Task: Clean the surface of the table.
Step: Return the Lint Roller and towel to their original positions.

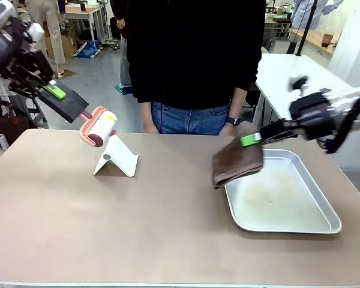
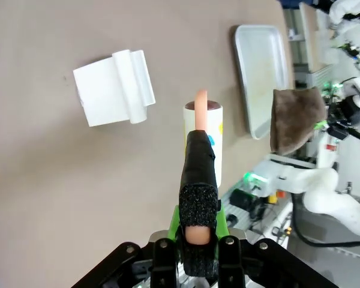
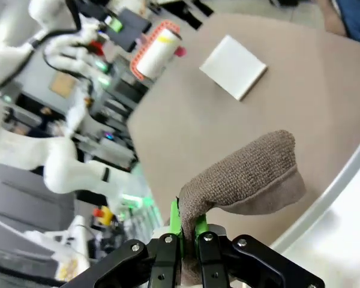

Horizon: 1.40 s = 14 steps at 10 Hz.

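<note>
Here the brown cloth [image 1: 237, 162] hangs over the table [image 1: 108, 228], right fingers [image 1: 250, 140] clamped on it.
Left fingers [image 1: 56, 92] grip the lint roller [image 1: 99, 127], aloft above the white stand [image 1: 116, 158].

I am looking past my workspace at a grey floor [image 1: 96, 90] stretching far back. A white-topped table [image 1: 288, 75] is standing at the far right, a wooden desk [image 1: 84, 12] at the far left, a cardboard box [image 1: 67, 43] sitting beside it.

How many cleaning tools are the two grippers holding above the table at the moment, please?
2: the lint roller is in the left gripper over the white stand; the brown cloth hangs from the right gripper by the metal tray.
</note>
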Each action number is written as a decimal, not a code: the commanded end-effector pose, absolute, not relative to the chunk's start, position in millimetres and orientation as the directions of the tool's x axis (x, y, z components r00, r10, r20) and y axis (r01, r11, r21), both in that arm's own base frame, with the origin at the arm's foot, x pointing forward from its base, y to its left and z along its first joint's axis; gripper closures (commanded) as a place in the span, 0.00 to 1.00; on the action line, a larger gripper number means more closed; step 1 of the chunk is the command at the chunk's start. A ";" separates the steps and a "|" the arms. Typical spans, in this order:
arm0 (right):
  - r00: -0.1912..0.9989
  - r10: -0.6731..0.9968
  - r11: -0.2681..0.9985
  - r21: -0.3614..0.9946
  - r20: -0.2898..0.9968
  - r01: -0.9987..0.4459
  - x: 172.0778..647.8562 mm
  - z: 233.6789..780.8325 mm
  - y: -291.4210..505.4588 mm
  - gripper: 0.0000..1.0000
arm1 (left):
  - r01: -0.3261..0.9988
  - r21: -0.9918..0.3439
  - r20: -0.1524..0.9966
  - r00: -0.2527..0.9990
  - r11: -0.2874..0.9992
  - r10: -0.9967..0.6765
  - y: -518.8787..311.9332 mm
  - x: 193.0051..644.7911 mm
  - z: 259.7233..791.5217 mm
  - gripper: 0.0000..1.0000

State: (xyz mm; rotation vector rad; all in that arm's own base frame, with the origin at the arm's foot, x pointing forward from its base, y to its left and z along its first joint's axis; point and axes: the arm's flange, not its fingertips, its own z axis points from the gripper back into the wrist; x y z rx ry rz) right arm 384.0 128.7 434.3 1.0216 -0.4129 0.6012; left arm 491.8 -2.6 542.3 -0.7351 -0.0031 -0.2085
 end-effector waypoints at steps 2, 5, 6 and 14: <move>0.771 0.313 0.429 0.641 0.555 -0.636 413.1 424.2 148.4 0.91 | 0.253 -0.675 0.120 0.964 0.693 -0.236 -31.9 492.7 529.1 0.77; 0.757 0.323 0.417 0.632 0.568 -0.653 402.6 419.1 159.2 0.91 | 0.220 -0.646 0.086 0.973 0.731 -0.216 -35.7 497.7 529.4 0.77; 0.733 0.367 0.452 0.579 0.572 -0.678 405.8 415.6 178.0 0.91 | 0.164 -0.616 0.078 0.986 0.771 -0.148 -54.1 509.9 523.9 0.77; 0.693 0.495 0.528 0.452 0.524 -0.719 468.4 383.9 221.9 0.91 | 0.084 -0.532 0.075 0.996 0.843 -0.052 -89.1 544.8 483.1 0.77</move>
